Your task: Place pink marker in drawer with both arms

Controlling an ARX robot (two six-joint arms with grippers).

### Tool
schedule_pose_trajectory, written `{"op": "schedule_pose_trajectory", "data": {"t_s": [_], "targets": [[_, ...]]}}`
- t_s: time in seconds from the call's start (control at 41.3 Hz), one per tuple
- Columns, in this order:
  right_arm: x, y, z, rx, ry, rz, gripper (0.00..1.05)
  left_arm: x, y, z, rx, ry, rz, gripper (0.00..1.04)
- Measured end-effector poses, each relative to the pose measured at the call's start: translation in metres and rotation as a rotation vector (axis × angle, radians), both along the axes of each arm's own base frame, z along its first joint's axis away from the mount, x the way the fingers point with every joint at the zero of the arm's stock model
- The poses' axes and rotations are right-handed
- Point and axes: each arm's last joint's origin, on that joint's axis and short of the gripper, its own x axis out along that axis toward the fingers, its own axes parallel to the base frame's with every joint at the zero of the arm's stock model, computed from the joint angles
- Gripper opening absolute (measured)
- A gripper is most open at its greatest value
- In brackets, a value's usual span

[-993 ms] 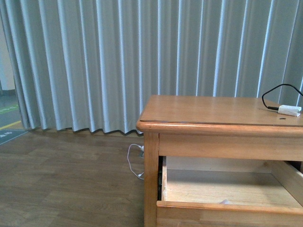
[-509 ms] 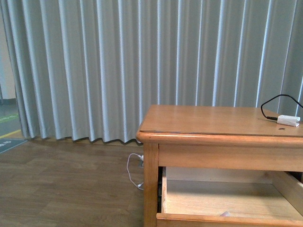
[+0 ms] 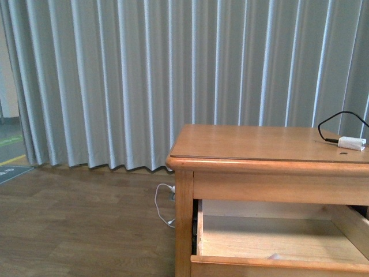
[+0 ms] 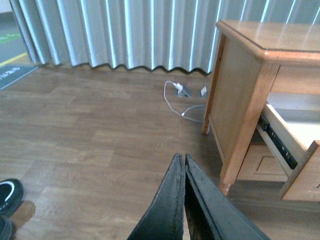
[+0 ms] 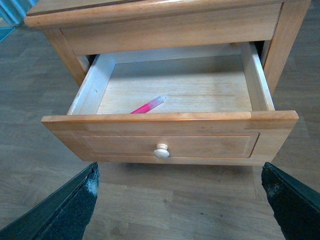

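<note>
Pink marker [image 5: 148,105] inside open drawer [image 5: 210,144] — near its front edge

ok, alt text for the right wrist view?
The drawer is pulled open, and the pink marker lies inside, close behind the front panel with its round knob. The right arm's fingers are spread wide and empty in front of the drawer, over the wood floor.

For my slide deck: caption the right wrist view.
Pink marker lies in the open drawer; right hand open before it.
</note>
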Motion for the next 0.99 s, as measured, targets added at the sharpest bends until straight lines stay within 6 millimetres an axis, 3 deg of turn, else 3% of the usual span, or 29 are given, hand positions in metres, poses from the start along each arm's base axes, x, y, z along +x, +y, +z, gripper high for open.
{"op": "schedule_pose_trajectory", "data": {"t_s": [0.993], "targets": [[0.000,0.000,0.000,0.000,0.000,0.000,0.96,-0.027,0.000,-0.002,-0.002,-0.019,0.000,0.05]]}}
